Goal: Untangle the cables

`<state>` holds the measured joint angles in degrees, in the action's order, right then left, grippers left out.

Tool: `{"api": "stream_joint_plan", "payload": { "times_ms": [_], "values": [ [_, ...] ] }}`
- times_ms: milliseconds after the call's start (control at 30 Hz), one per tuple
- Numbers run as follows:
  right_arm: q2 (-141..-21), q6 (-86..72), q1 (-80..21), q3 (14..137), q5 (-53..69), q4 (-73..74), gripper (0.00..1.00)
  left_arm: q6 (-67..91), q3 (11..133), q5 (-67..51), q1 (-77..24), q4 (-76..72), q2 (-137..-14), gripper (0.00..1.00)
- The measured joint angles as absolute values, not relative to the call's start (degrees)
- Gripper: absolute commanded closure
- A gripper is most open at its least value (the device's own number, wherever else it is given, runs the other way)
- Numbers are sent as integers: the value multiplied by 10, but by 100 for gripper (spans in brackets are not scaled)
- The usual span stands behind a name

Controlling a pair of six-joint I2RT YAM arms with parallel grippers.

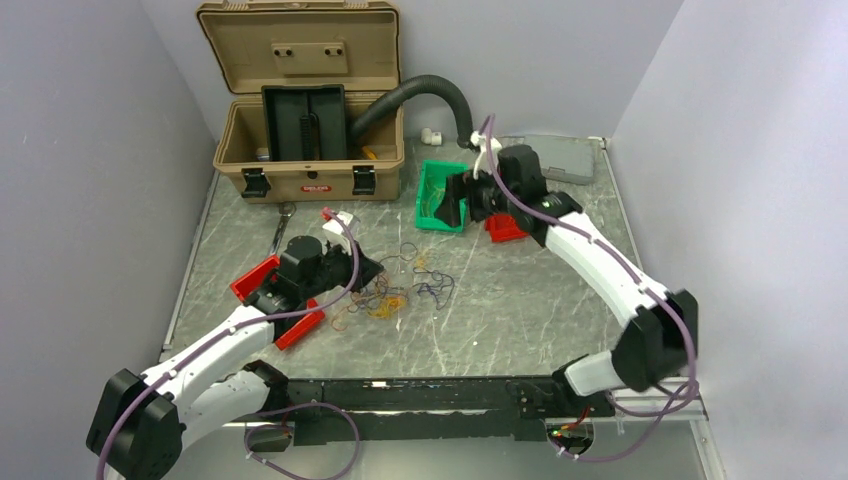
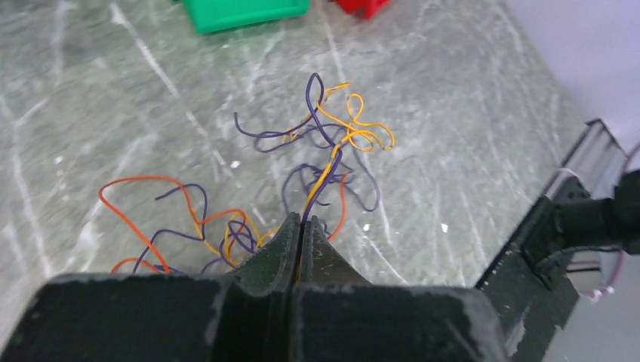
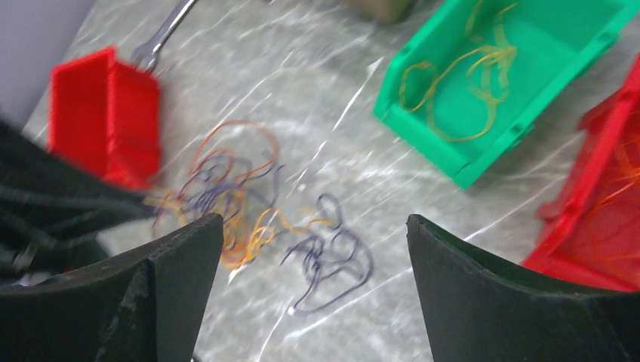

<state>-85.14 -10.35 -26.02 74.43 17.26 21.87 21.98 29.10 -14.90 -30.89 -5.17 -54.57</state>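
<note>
Orange-purple cables [image 2: 321,181] between left jaws

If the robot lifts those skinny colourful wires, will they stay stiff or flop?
Probably flop: the cables lie in loose curly loops. They look hair-thin, so they are likely very light. Being tangled, neighbours may drag along.

I see a grey, white-veined bench [image 1: 540,310], with a metal strip [image 1: 190,262] along its left edge. Plain pale lavender walls [image 1: 90,150] close it in at the left, far and right edges. Lighting is even.
</note>
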Motion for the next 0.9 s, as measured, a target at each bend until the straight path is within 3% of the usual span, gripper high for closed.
{"api": "stream_joint_plan", "payload": {
  "times_ms": [267, 567, 733, 900],
  "values": [
    [-706, -69, -304, 555, 259, 189, 10, 220, 290, -221, -322, -95, -558, 100],
    [-697, -24, -377, 536, 253, 160, 25, 206, 317, -226, -363, -86, -573, 100],
    [-734, -15, -399, 537, 241, 146, 44, 203, 321, -221, -372, -85, -574, 100],
    [-750, -12, -415, 537, 229, 145, 88, 201, 324, -207, -375, -79, -582, 100]
  ]
}}
